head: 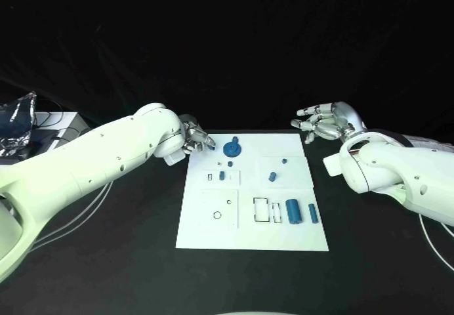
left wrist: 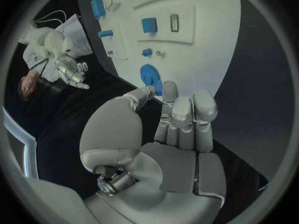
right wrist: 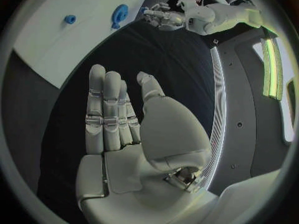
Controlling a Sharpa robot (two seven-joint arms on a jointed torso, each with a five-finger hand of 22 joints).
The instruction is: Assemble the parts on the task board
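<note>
The white task board [head: 254,233] lies in the middle of the black table. On it near the far edge sits a large blue round part [head: 233,148]. Small blue parts [head: 222,175] [head: 272,176] lie mid-board, and two blue cylinders [head: 294,211] [head: 312,211] stand side by side at the right. My left hand [head: 196,139] hovers at the board's far left corner, just beside the round part [left wrist: 149,77], fingers [left wrist: 181,112] closed and holding a small blue part. My right hand [head: 321,122] is raised beyond the far right corner, off the board, flat and empty [right wrist: 124,119].
Outlined slots [head: 264,209] and a small ring mark [head: 218,214] show on the board's near half. A crumpled clear bag [head: 19,121] and cables lie at the table's far left. Black table [head: 123,262] surrounds the board on all sides.
</note>
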